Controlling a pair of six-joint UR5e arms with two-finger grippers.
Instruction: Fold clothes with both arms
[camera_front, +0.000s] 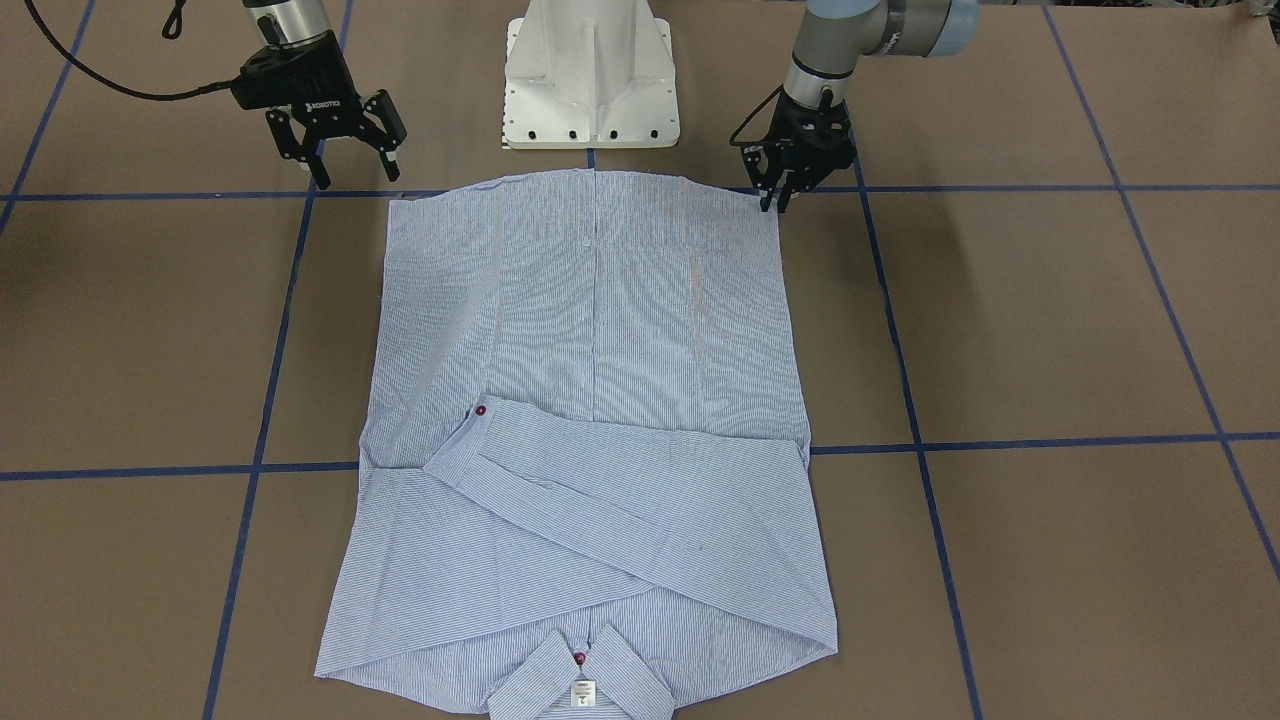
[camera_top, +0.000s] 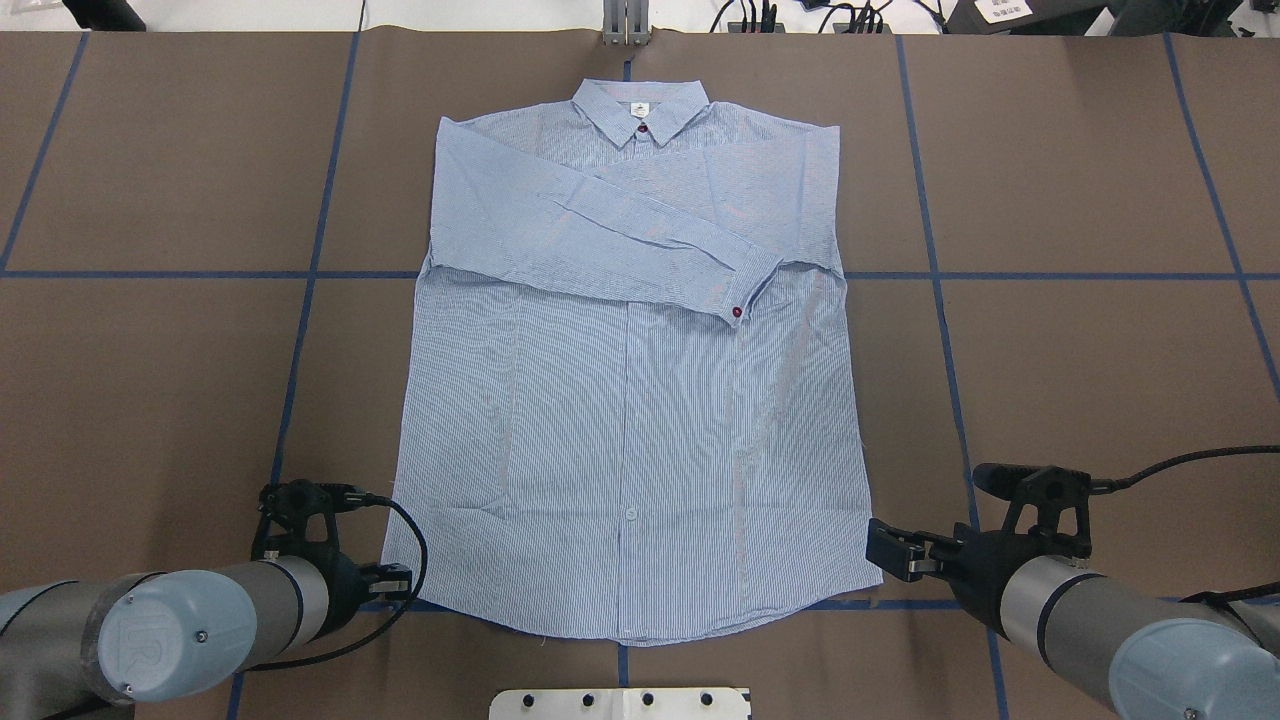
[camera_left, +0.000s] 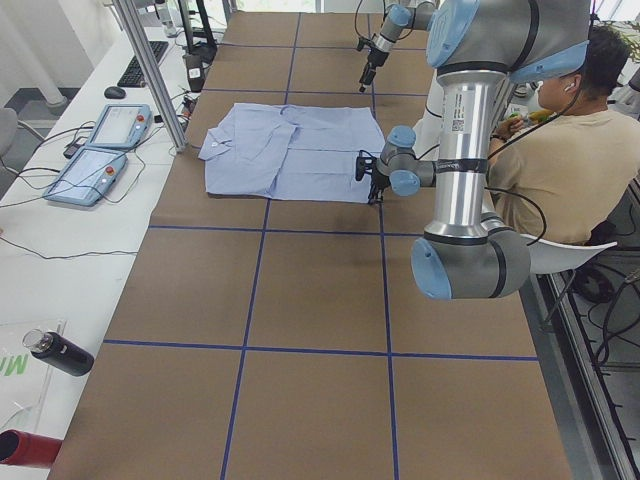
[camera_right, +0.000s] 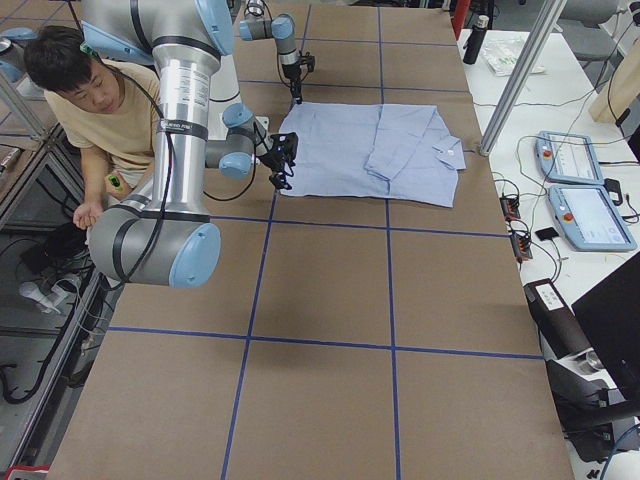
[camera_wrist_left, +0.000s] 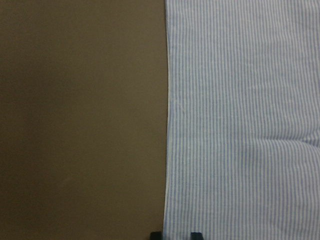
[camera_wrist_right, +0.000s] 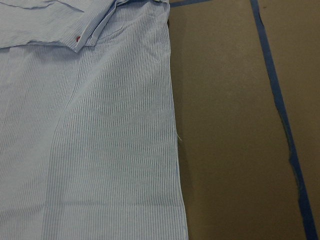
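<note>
The shirt (camera_top: 630, 400) is laid flat on the brown table (camera_top: 150, 380), collar away from the robot, sleeves crossed over the chest. The left gripper (camera_front: 775, 207) is poised at one hem corner, jaws seemingly narrowly parted. The right gripper (camera_front: 357, 178), spread wide, is held near the other.

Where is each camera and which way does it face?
Front-facing: across the table, facing the robot's base; left arm at right.
Overhead: behind the robot, over the shirt; right arm at right.
Exterior left: table's left end, along it; left arm near.
Exterior right: table's right end, along it; right arm near.
Left wrist: down on the shirt's edge; jaw tips.
Right wrist: along the shirt's side; no robot part.
Both side views show the person.
</note>
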